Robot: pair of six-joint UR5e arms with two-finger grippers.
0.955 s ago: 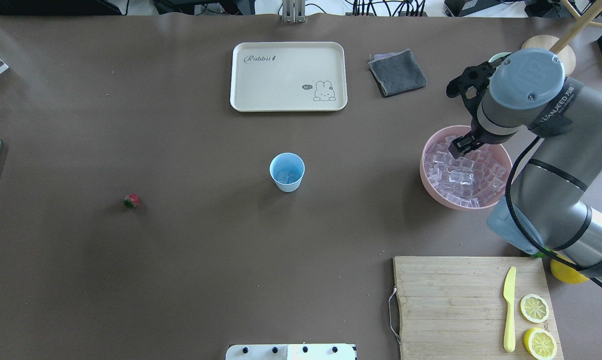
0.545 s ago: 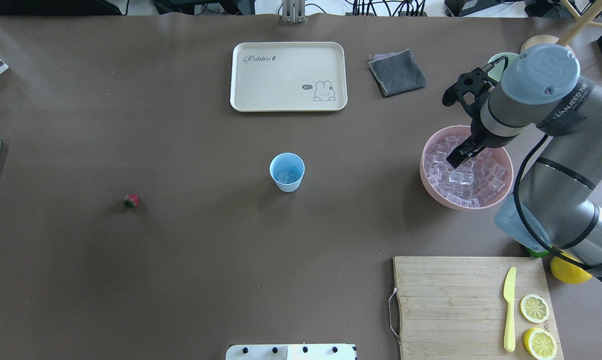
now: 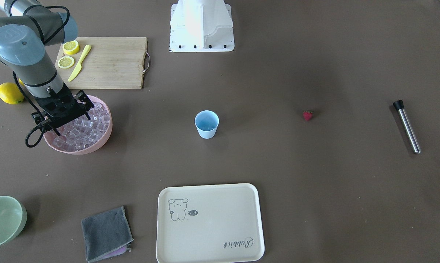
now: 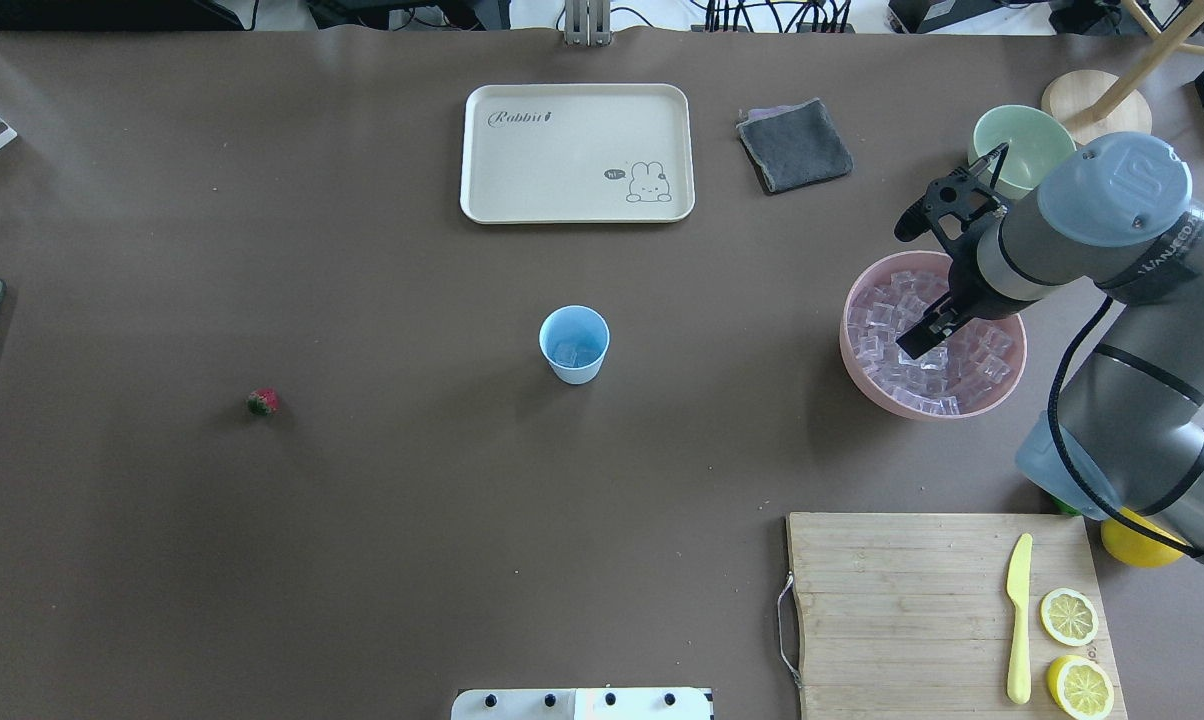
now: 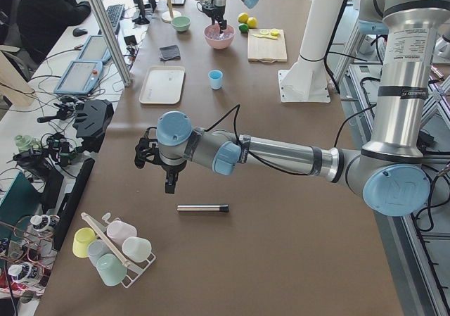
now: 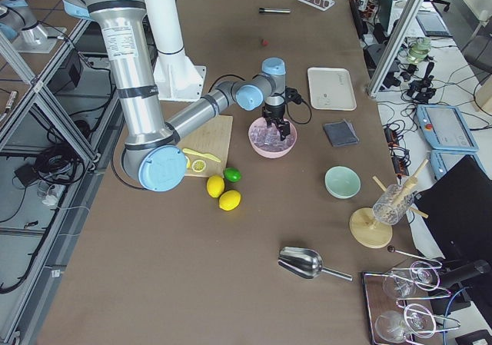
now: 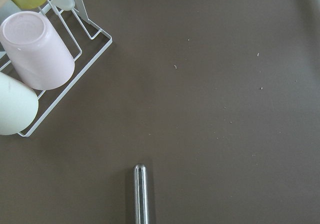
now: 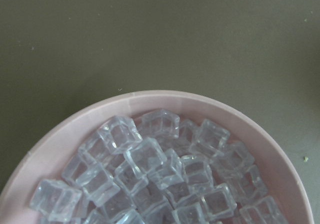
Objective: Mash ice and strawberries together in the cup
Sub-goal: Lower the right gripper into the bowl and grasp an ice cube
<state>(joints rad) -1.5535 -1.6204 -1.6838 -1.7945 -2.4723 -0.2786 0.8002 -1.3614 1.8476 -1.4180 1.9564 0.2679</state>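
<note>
Pink plastic forms the bowl near the desk's right edge, and it is heaped with clear ice. The right fingers point down at that heap. Whether they touch the cubes cannot be told, but they are released. The pale-blue cup stands upright at the middle of the desk, well apart from the bowl. The small red strawberry lies alone toward the left edge. The left fingers hang over the desk's left end near a metal rod, and their state cannot be told.
</note>
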